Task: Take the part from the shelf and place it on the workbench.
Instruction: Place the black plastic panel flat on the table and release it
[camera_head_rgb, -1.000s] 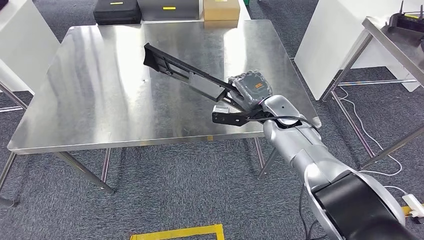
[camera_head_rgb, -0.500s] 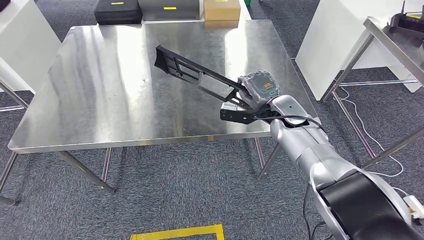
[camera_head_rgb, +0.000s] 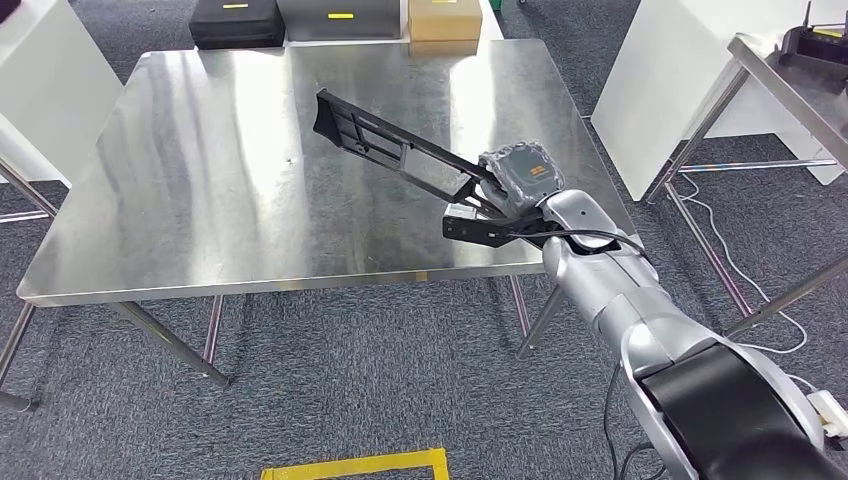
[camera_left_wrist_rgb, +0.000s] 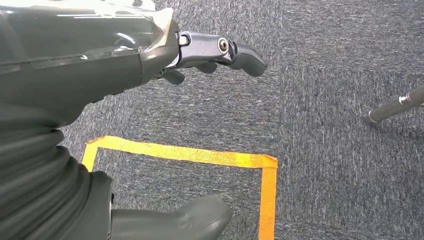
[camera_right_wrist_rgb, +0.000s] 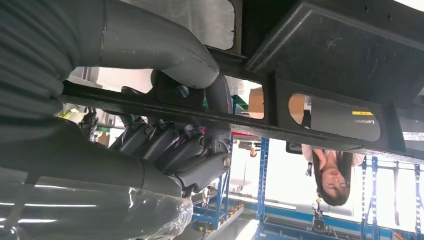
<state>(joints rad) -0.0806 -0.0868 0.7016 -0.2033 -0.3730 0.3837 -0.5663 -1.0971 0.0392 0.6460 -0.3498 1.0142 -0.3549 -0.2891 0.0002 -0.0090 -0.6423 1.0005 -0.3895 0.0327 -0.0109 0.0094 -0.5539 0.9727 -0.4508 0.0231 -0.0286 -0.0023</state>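
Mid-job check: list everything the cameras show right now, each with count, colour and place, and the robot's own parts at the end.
part: one, black, long frame held up over the workbench, slanting away from the right hand
workbench: one, shiny steel, centre of the head view
cases: one black, one grey, one tan, in a row past the workbench's far edge
second table: one, steel, far right, a dark object on it
white panels: two, left and right of the workbench
yellow tape: one floor outline, on grey carpet
cable: one, white, on the floor at right
person: one, in the background of the right wrist view
right hand: one, grey, gripping the part's near end
left hand: one, grey, hanging over the carpet, holding nothing
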